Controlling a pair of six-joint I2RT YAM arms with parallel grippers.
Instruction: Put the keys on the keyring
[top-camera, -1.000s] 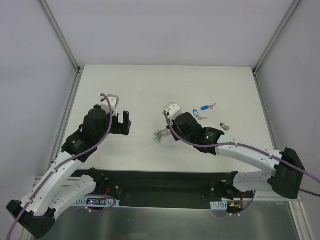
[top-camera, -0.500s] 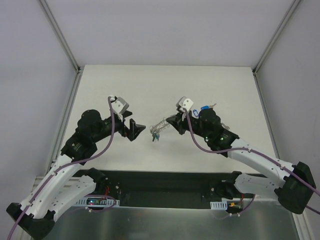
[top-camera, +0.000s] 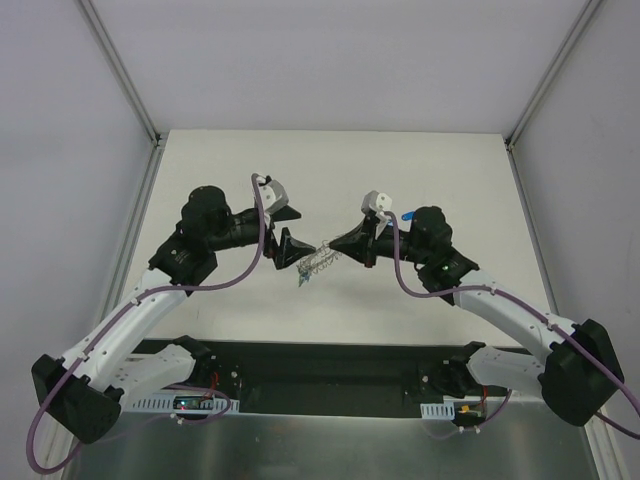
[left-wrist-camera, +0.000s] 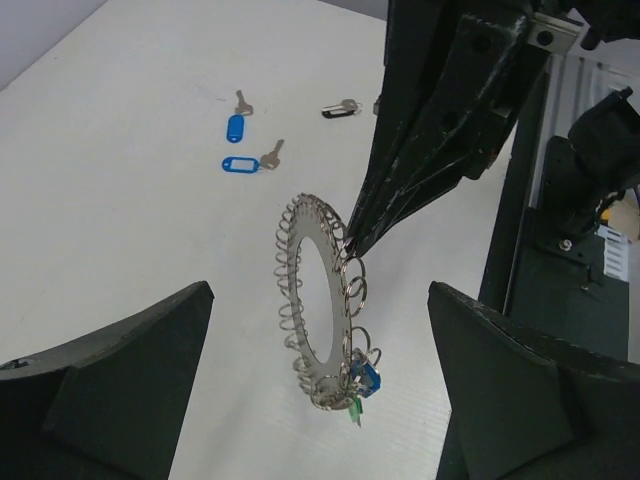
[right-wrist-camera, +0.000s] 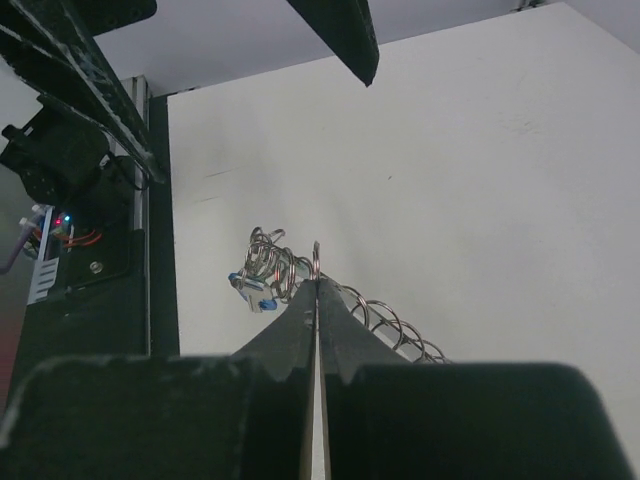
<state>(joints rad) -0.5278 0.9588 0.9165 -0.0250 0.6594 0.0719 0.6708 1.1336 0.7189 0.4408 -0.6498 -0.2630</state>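
Observation:
My right gripper (top-camera: 336, 247) is shut on the keyring (top-camera: 317, 263), a grey loop edged with small wire rings, and holds it in the air over the table's middle. In the right wrist view the closed fingertips (right-wrist-camera: 316, 284) pinch the keyring's (right-wrist-camera: 268, 268) rim. My left gripper (top-camera: 289, 230) is open and faces it. In the left wrist view the keyring (left-wrist-camera: 325, 384) hangs upright between the left gripper's (left-wrist-camera: 320, 292) fingers without touching them. A blue tag (left-wrist-camera: 366, 379) hangs at its bottom. Two blue-tagged keys (left-wrist-camera: 235, 129) and a black-headed key (left-wrist-camera: 339, 108) lie on the table behind.
One blue tag (top-camera: 409, 214) shows beside the right arm in the top view. The right arm (top-camera: 500, 310) hides the other loose keys there. Grey walls and metal posts (top-camera: 120, 75) bound the table. A black base strip (top-camera: 330, 375) runs along the near edge.
My right gripper has lifted the keyring off the table and turned it towards the left. My left arm has swung in to the centre until its open fingers flank the ring.

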